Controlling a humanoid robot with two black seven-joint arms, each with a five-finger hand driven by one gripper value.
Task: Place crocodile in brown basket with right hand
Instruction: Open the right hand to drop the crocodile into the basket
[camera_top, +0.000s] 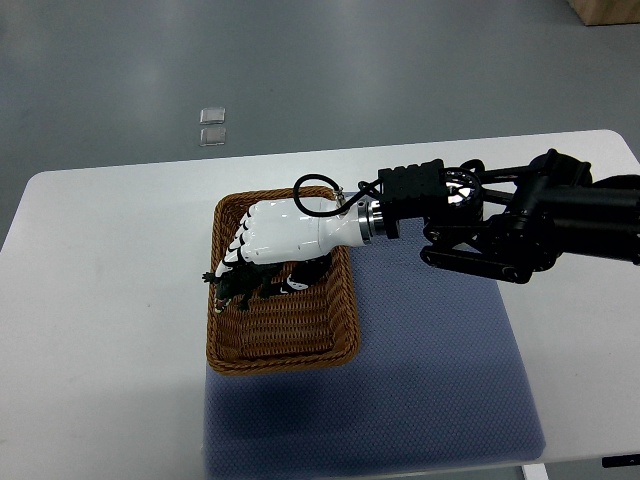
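While the small dark plastic crocodile (243, 283) is held crosswise, poking over the left rim of the brown woven wicker basket (285, 362), the white right hand (272, 238) right above it has fingers curled round it, so it probably just needs letting go imo.

The crocodile (245, 282) is a small dark toy with spiky limbs. It is held crosswise over the left half of the brown basket (280, 362), and one end pokes out over the left rim. The white right hand (280, 228) has its fingers curled down around the crocodile's body. The basket is a shallow, rectangular woven wicker tray. It sits upright on a blue-grey mat (430, 380).
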